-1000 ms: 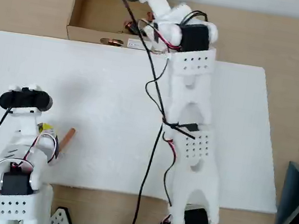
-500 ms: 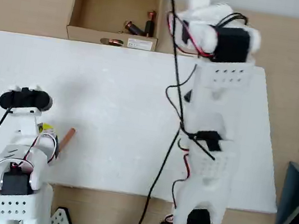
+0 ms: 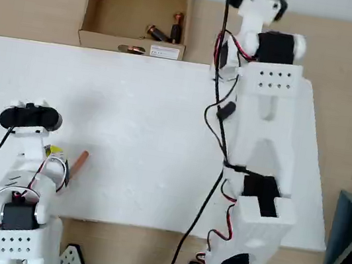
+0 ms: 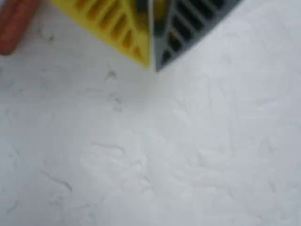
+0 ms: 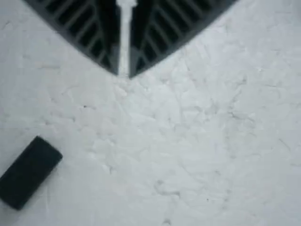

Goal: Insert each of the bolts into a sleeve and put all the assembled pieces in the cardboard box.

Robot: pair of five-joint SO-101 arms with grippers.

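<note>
The cardboard box [image 3: 95, 5] stands at the back of the table. Two bolt-and-sleeve pieces [image 3: 166, 31] lie inside it at its right end. Another copper piece [image 3: 133, 49] lies inside, seen through the hole in the box's front wall. A loose copper bolt [image 3: 79, 161] lies on the white mat just right of my left arm [image 3: 26, 168], and its end shows as the bolt [image 4: 14, 21] in the left wrist view. My left gripper [image 4: 153, 63] is shut and empty just above the mat. My right gripper [image 5: 123, 73] is shut and empty over the mat, with a black sleeve [image 5: 28, 172] lying a short way off.
The white mat [image 3: 131, 118] covers most of the table. My right arm [image 3: 265, 119] stretches along the mat's right side, its cables [image 3: 222, 112] hanging beside it. A dark grey bin [image 3: 348, 253] stands at the right edge.
My right arm has swung right from over the box to the mat's right side, uncovering the pieces in the box. The left arm has not moved.
</note>
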